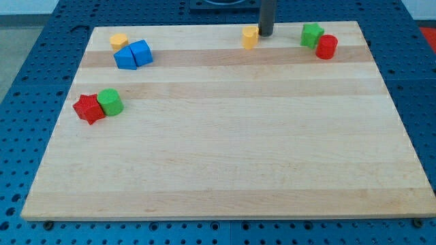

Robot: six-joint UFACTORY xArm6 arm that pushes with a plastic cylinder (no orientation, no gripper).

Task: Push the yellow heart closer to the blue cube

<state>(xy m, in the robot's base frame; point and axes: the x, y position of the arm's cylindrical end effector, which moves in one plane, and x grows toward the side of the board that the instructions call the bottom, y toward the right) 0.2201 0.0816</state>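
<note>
A yellow block (250, 37), which looks like the heart, sits near the view's top edge of the wooden board (225, 150), right of centre. My tip (265, 34) touches its right side or stands just beside it. Two blue blocks lie pressed together at the view's upper left: one (125, 58) on the left, and a cube-like one (142, 52) on the right. A second, rounder yellow block (119, 40) sits just above them.
A green block (312, 34) and a red cylinder (327, 46) sit together at the view's upper right. A red star (88, 109) and a green cylinder (110, 102) sit together at the left edge. Blue perforated table surrounds the board.
</note>
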